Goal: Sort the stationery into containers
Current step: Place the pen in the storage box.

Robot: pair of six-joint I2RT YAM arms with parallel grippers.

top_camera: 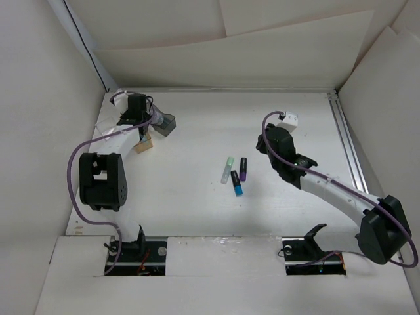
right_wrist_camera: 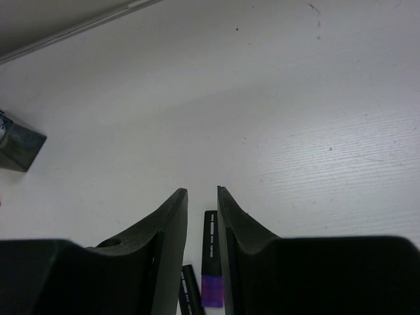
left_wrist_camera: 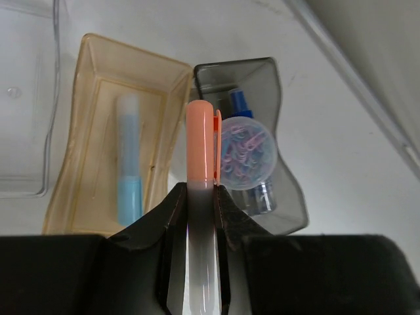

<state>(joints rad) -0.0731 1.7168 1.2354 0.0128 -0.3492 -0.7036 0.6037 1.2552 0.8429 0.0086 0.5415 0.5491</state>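
Note:
My left gripper (left_wrist_camera: 200,190) is shut on an orange marker (left_wrist_camera: 200,141) and holds it above the amber box (left_wrist_camera: 92,79), which has a blue marker (left_wrist_camera: 128,174) in it. The smoky grey box (left_wrist_camera: 285,164) beside it holds a blue-tipped tube (left_wrist_camera: 239,104) and a round piece (left_wrist_camera: 243,154). A clear box (left_wrist_camera: 26,98) stands to the left. My right gripper (right_wrist_camera: 200,193) is narrowly open and empty, above a black purple-ended marker (right_wrist_camera: 211,262). In the top view a green marker (top_camera: 227,169), the purple-ended marker (top_camera: 243,169) and a cyan-ended marker (top_camera: 237,184) lie mid-table.
The left gripper (top_camera: 140,121) is at the far left by the grey box (top_camera: 164,123) and the amber box (top_camera: 144,146). The right gripper (top_camera: 262,143) hovers right of the loose markers. White walls enclose the table; a metal rail (top_camera: 348,144) runs along the right edge.

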